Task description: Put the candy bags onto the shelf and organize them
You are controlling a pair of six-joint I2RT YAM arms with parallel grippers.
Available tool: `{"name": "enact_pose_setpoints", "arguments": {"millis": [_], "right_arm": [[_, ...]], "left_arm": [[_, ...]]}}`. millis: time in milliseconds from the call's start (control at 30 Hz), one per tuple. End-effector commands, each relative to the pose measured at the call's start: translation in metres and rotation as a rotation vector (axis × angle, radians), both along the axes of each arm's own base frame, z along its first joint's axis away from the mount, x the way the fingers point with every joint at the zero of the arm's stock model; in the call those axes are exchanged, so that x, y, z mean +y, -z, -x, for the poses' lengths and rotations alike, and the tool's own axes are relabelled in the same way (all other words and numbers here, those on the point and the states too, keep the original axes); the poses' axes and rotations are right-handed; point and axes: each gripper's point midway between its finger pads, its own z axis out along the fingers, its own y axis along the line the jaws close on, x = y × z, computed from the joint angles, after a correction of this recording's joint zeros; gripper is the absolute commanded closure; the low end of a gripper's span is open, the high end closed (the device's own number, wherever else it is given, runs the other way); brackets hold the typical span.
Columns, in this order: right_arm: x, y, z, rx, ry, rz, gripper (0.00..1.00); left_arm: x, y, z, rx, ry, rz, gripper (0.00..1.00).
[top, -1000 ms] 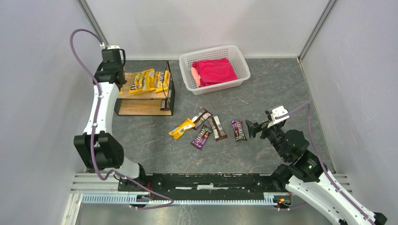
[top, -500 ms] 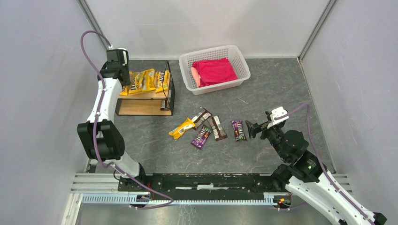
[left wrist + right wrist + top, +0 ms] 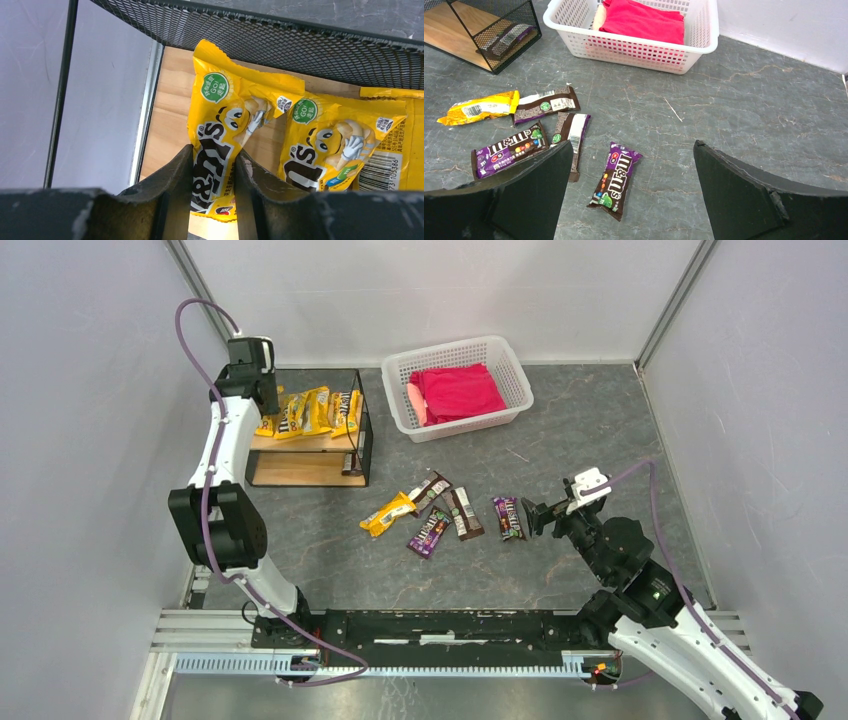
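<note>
The shelf (image 3: 300,470) stands at the back left. Four yellow candy bags (image 3: 312,410) lie in a row on its top board, and a dark one (image 3: 350,462) lies on the lower board. My left gripper (image 3: 214,150) hangs over the top board's left end, jaws a little apart, straddling the near end of the leftmost yellow bag (image 3: 225,115), which lies flat. Several bags lie on the floor: one yellow (image 3: 387,513), two brown (image 3: 463,513), two purple. My right gripper (image 3: 629,150) is wide open, empty, just to the right of the right-hand purple bag (image 3: 616,180).
A white perforated basket (image 3: 510,360) holding a red cloth (image 3: 457,390) stands behind the floor bags, right of the shelf. Grey walls close in on the left, back and right. The shelf's black mesh side (image 3: 280,45) is just beyond the yellow bags.
My left arm has come down over the shelf's left end, and a yellow bag now shows beside its gripper. The right arm has hardly moved.
</note>
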Motion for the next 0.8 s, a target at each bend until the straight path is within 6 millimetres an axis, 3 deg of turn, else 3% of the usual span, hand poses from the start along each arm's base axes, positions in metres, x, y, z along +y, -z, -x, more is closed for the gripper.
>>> {"name": "enact_pose_setpoints", "arguments": {"millis": [0, 767], "right_arm": [[0.003, -0.009, -0.003, -0.032, -0.004, -0.014, 0.02], [0.008, -0.007, -0.003, -0.024, -0.024, -0.017, 0.02]], "left_arm": [[0.005, -0.018, -0.01, -0.053, -0.003, -0.005, 0.59], [-0.014, 0.005, -0.006, 0.008, -0.013, 0.143, 0.57]]}}
